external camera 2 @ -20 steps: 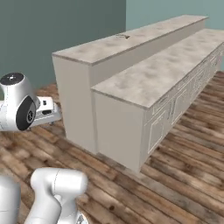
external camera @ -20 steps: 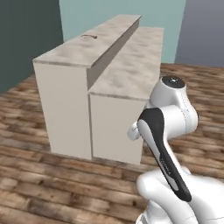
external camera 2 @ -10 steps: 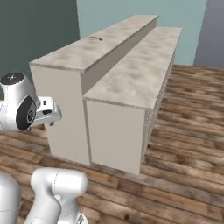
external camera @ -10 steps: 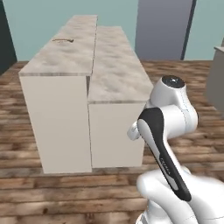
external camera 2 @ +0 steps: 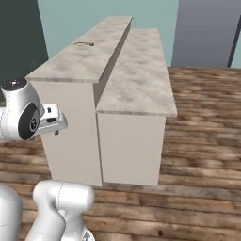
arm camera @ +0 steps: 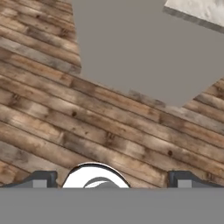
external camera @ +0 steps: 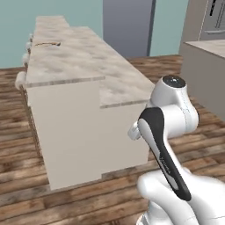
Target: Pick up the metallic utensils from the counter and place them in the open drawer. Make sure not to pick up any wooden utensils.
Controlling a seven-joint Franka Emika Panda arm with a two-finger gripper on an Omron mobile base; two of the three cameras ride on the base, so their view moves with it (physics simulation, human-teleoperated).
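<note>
The counter [external camera: 66, 59] is a long beige marbled slab on two levels over a plain cream base, and I face its end [external camera 2: 129, 146]. Far back on the higher level lie thin utensils [external camera: 47, 44] [external camera 2: 83, 44], brown and dark, too small to tell apart. Pale shapes [external camera: 20, 79] along the counter's left face are the backs of stools standing beside it. My gripper [arm camera: 112, 180] is open and empty, pointing down at the wooden floor before the counter's end, low beside the arm [external camera 2: 52, 123].
Wooden plank floor [external camera 2: 202, 141] lies around the counter's end. A tall grey panel [external camera: 127, 26] stands at the back. A second cream counter [external camera: 204, 66] with dark appliances above it [external camera: 215, 17] stands to the right.
Both base views have swung round the counter's end, so the camera has moved with the base. The arm keeps the same folded pose and the gripper stays open.
</note>
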